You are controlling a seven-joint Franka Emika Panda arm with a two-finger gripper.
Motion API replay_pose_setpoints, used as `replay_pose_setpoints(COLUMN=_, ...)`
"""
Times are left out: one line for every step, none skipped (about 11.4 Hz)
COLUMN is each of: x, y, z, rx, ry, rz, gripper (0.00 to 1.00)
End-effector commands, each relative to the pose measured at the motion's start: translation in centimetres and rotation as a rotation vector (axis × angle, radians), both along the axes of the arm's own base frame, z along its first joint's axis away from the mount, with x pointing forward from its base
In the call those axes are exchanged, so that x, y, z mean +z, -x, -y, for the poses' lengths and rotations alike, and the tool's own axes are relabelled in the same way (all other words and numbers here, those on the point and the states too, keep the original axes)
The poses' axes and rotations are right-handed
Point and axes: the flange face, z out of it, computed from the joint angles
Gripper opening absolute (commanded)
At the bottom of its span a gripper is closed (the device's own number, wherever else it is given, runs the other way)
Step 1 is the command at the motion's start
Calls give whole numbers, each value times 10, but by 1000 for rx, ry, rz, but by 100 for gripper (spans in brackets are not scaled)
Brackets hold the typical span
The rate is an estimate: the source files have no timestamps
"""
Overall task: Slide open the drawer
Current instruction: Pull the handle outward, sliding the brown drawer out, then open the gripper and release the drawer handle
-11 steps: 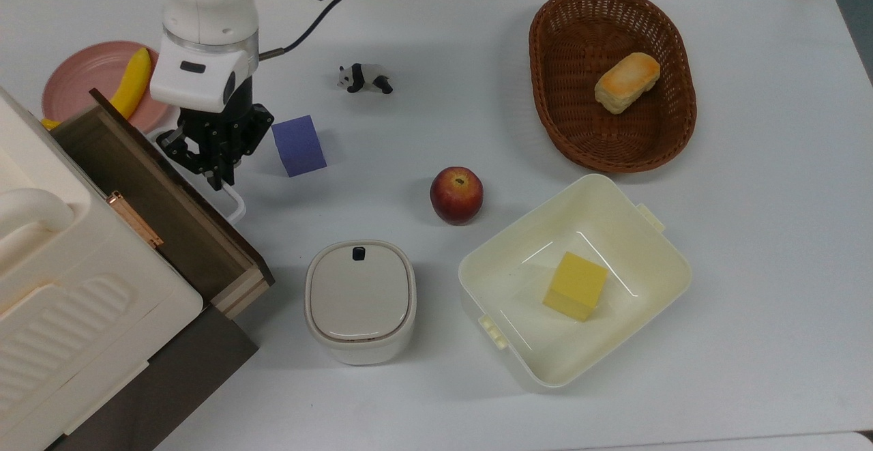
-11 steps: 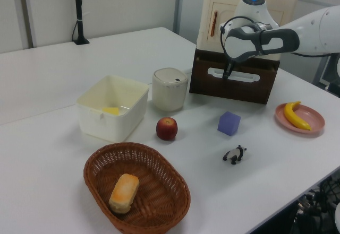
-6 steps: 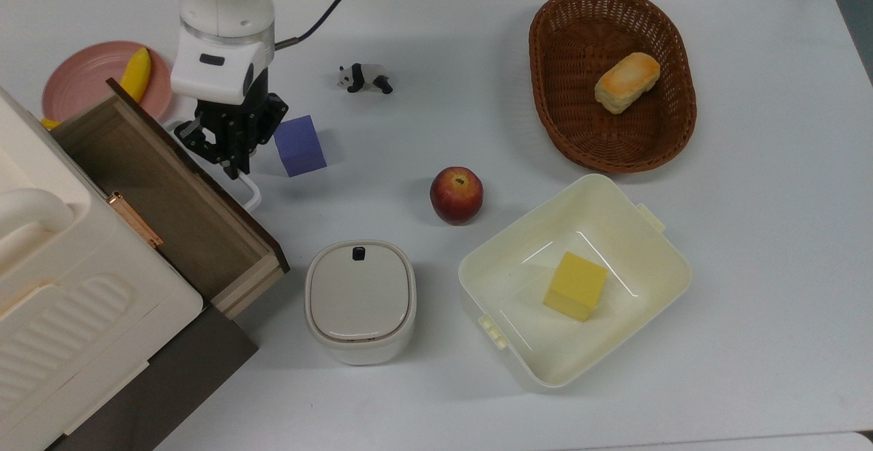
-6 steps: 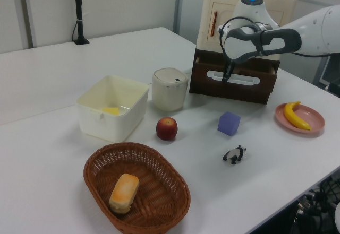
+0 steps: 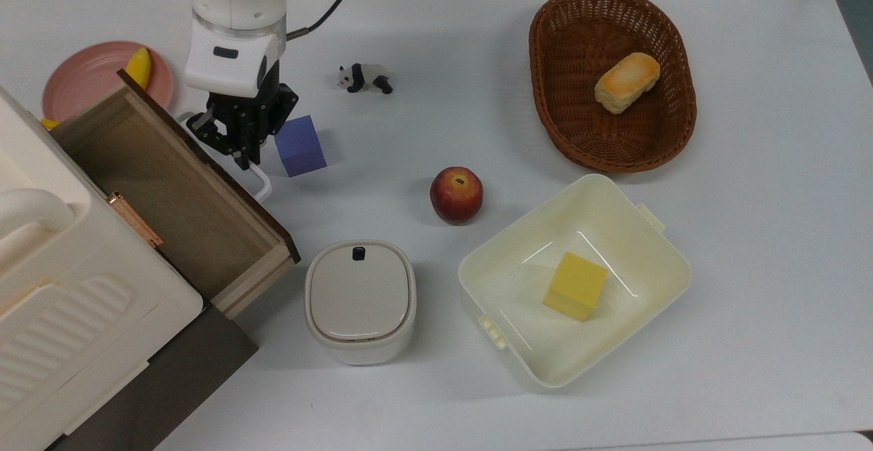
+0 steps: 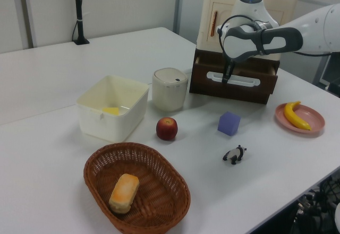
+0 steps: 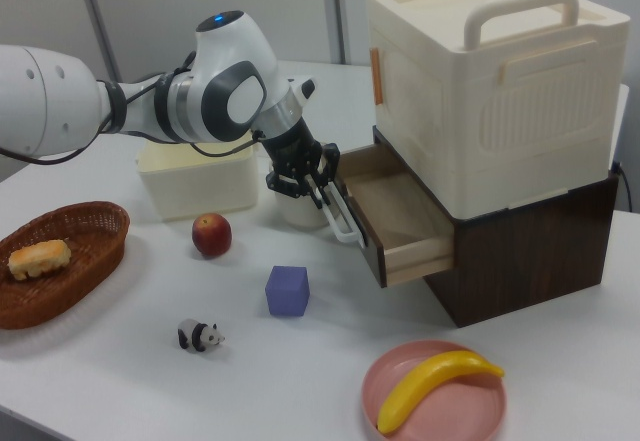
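The drawer [image 5: 174,188] stands pulled well out of the dark brown cabinet [image 7: 530,251] under the cream ribbed box [image 7: 495,81], its pale wood inside open to the top view. Its white looped handle [image 5: 258,179] sticks out from the dark front panel, and the gripper [image 5: 240,155] is clamped on that handle, fingers pinched together around the bar; the right view shows the black fingers [image 7: 322,193] reaching down onto the loop.

Just beside the gripper, on the top view's right, sits a purple cube [image 5: 299,145], close but not touching. Farther off the same way lie a panda figure [image 5: 365,78] and an apple [image 5: 456,195]. Behind the arm on the top view's left, a pink plate [image 5: 85,79] holds a banana [image 5: 138,67]. Below the gripper in the top view stands a lidded cream container [image 5: 359,302], near the drawer's corner. Well apart are the open cream tub [image 5: 655,280] with a yellow block [image 5: 575,286], and a wicker basket [image 5: 552,106] holding a bread roll [image 5: 627,82].
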Motion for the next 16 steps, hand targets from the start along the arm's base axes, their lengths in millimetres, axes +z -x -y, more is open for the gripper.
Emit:
replay_pose_setpoints(x=8, y=20, z=-27, rx=5, ry=-4, rz=-30, gripper=2)
replay_pose_setpoints(x=7, y=20, z=-28, rx=8, ry=-5, rz=-32, gripper=2)
replay_pose_setpoints(x=3, y=21, z=-30, rx=9, ry=-5, rz=-39, gripper=2)
replay_pose_setpoints(x=1, y=21, z=-35, rx=19, ry=-6, rz=-44, gripper=2)
replay_pose_setpoints(x=0, y=21, z=-37, rx=22, ry=-6, rz=-45, gripper=2)
replay_pose_setpoints(x=-2, y=20, z=-38, rx=23, ry=-8, rz=-48, gripper=2)
replay_pose_setpoints(x=-3, y=19, z=-38, rx=22, ry=-9, rz=-48, gripper=2)
replay_pose_setpoints(x=-5, y=19, z=-39, rx=23, ry=-9, rz=-51, gripper=3)
replay_pose_setpoints(x=-4, y=17, z=-44, rx=31, ry=-10, rz=-49, gripper=16)
replay_pose_setpoints(x=-4, y=17, z=-44, rx=26, ry=-11, rz=-49, gripper=57)
replay_pose_setpoints(x=-4, y=17, z=-44, rx=24, ry=-11, rz=-49, gripper=90)
replay_pose_setpoints(x=-3, y=17, z=-42, rx=23, ry=-11, rz=-48, gripper=100)
replay_pose_setpoints(x=-3, y=17, z=-42, rx=22, ry=-11, rz=-49, gripper=100)
replay_pose_setpoints(x=-1, y=17, z=-44, rx=19, ry=-12, rz=-48, gripper=100)
replay_pose_setpoints(x=4, y=19, z=-46, rx=-12, ry=-17, rz=-54, gripper=100)
replay_pose_setpoints(x=13, y=22, z=-50, rx=-72, ry=-25, rz=-59, gripper=100)
